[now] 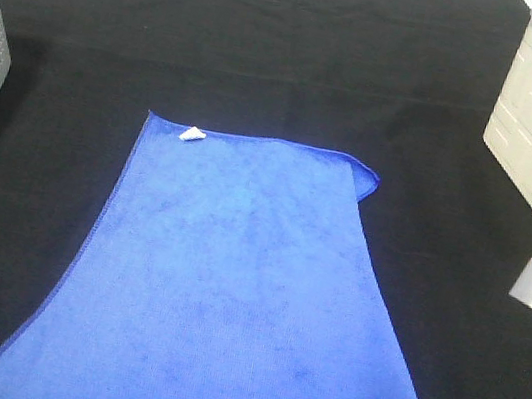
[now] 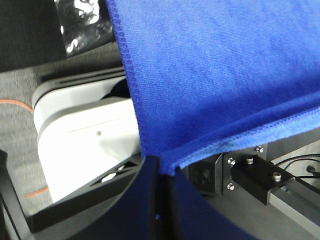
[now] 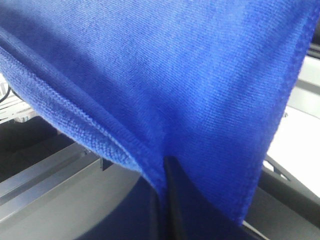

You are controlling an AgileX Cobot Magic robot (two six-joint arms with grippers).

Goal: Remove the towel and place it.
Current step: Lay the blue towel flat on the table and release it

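The large royal-blue microfibre towel (image 1: 231, 295) is lying across the lower centre of the high view, over the black cloth sheet (image 1: 271, 38). The left gripper (image 2: 164, 176) and right gripper (image 3: 162, 172) are each clamping a stitched corner — placing seems to be nearly done. Next, the 2 arms likely need to release the towel.

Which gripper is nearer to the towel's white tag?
Left. The left gripper pinches the towel at its near corner on the white tag side; the right gripper pinches the other near corner.
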